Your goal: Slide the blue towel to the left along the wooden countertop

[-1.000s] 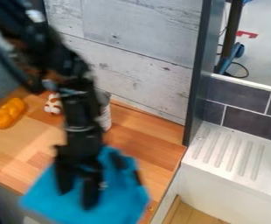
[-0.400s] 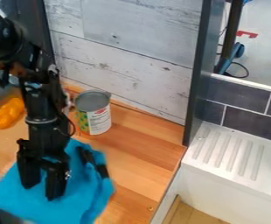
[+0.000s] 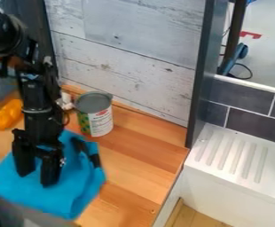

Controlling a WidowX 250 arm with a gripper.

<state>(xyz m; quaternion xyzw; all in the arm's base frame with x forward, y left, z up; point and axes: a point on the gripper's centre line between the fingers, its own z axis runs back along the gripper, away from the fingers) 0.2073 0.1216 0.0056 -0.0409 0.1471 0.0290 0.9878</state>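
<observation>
Claw [image 3: 37, 177]: released, fingers spread, blue cloth [image 3: 72, 197] showing in the gap between them. Tips down at the cloth; can't tell whether they press on it or stop just above.

Cloth lies under the claw on the wooden worktop [image 3: 131, 184], spread towards 8 and 5 o'clock, its far part rumpled. Judged light, limp and hard to break; likely to slide or bunch if pushed, not likely to slip from a firm pinch. Best hold: a raised fold near the rumpled part, fingers either side, low. A flat stretch would give little to bite on; a corner would leave the rest trailing.

At 2 o'clock, on the cloth, a dark slim item [image 3: 93, 158], partly hidden; probably stiffer, and may ride along or roll off.

At 1 o'clock, a tin can [image 3: 95, 116] upright just beyond the cloth: rigid, smooth. At 11, an orange thing [image 3: 7, 114].
</observation>
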